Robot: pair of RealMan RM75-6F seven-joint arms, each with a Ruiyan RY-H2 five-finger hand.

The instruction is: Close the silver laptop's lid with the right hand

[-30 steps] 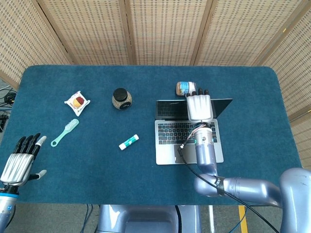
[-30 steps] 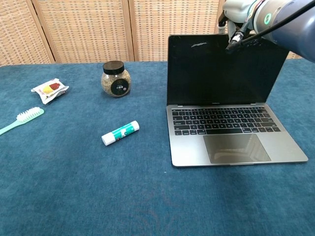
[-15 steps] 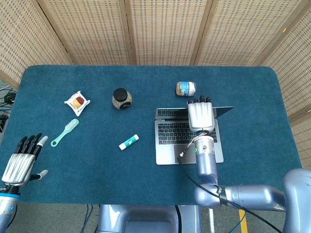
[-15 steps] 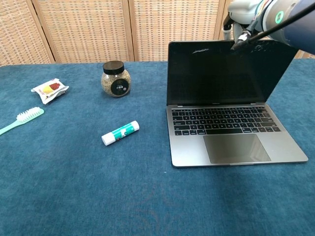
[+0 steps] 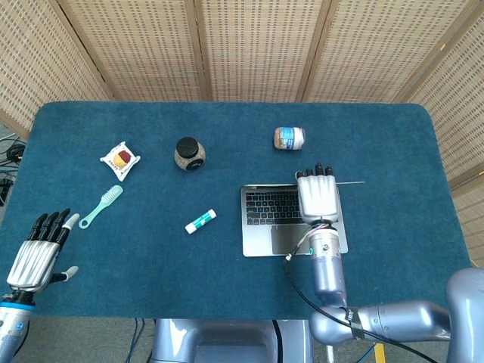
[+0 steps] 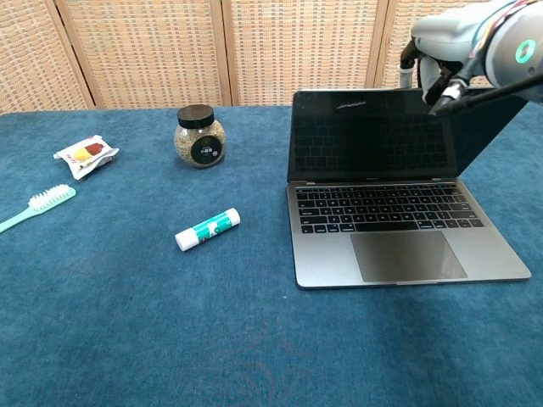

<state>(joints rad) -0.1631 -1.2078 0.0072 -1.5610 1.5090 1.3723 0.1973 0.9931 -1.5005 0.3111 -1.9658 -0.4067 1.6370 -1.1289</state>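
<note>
The silver laptop (image 6: 390, 246) sits on the right half of the table with its lid (image 6: 373, 136) partly lowered, leaning toward the keyboard (image 5: 272, 206). My right hand (image 5: 318, 195) lies flat on the lid's top edge, fingers stretched out over the back of the screen; in the chest view it (image 6: 441, 51) shows above the lid's upper right corner. It holds nothing. My left hand (image 5: 36, 249) hangs off the table's near left corner, fingers spread and empty.
A black-lidded jar (image 6: 198, 136) stands left of the laptop. A small tipped jar (image 5: 289, 138) lies behind the laptop. A glue stick (image 6: 207, 229), a green toothbrush (image 6: 36, 208) and a snack packet (image 6: 85, 154) lie on the blue cloth (image 6: 127, 322) to the left.
My right hand has pushed the laptop's lid forward and down; the screen now leans well lower than a second ago. The left hand has barely moved.
</note>
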